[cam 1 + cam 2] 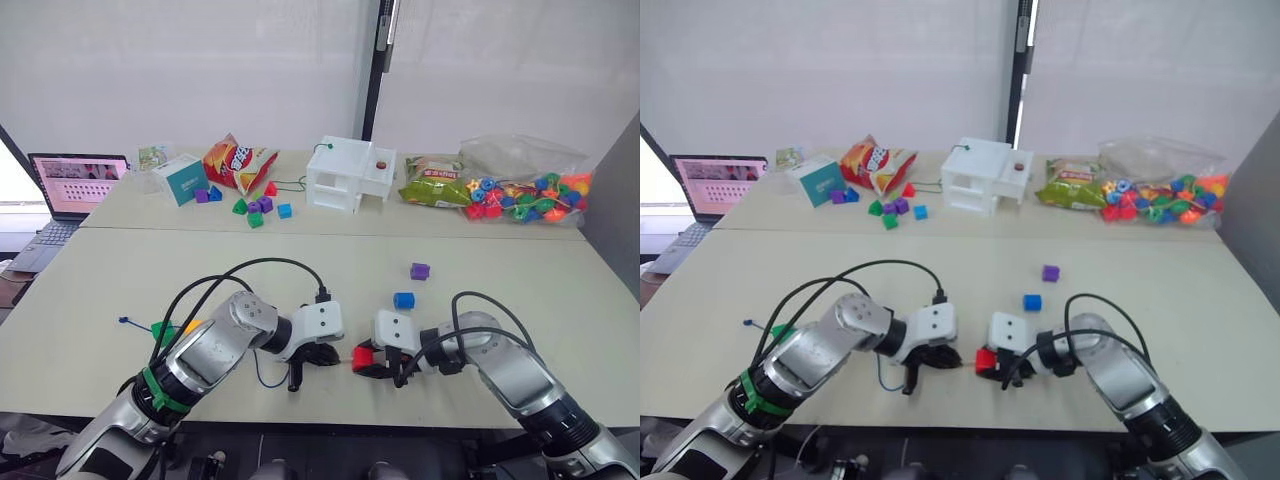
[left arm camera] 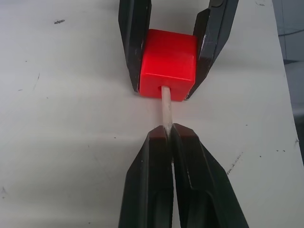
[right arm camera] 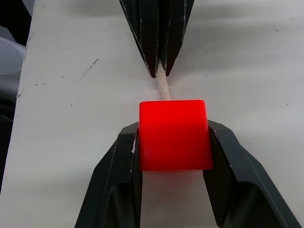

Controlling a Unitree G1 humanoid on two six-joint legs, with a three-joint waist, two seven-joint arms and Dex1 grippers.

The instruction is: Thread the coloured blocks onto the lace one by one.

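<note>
- Right gripper (image 3: 173, 142) — closed on the red block (image 3: 174, 134), one finger on each opposite flat face, which leaves the holed face clear and turned toward the other arm; judged to be the steadying hold for threading.
- Left gripper (image 2: 168, 135) — fingers pinched together on the pale stiff tip (image 2: 166, 105) of the lace (image 1: 262, 378), just behind the block, so that the short free length stays rigid; the tip already enters the block's hole (how deep cannot be told).
- Both grippers meet low in the centre of the left eye view, close over the table (image 1: 500, 300).
- The lace's dark-blue cord loops beneath the left forearm; a knotted end (image 1: 123, 321) lies at the left, beside the green block (image 1: 163, 329) and the yellow block (image 1: 192, 325).
- Blue block (image 1: 403, 300) and purple block (image 1: 420, 271) wait right of centre, apart from each other — not yet threaded.
- Writing: the red snack bag (image 1: 238, 162) and teal box (image 1: 183, 179) at upper left carry print too small to read; likewise the laptop (image 1: 70, 188) screen.
</note>
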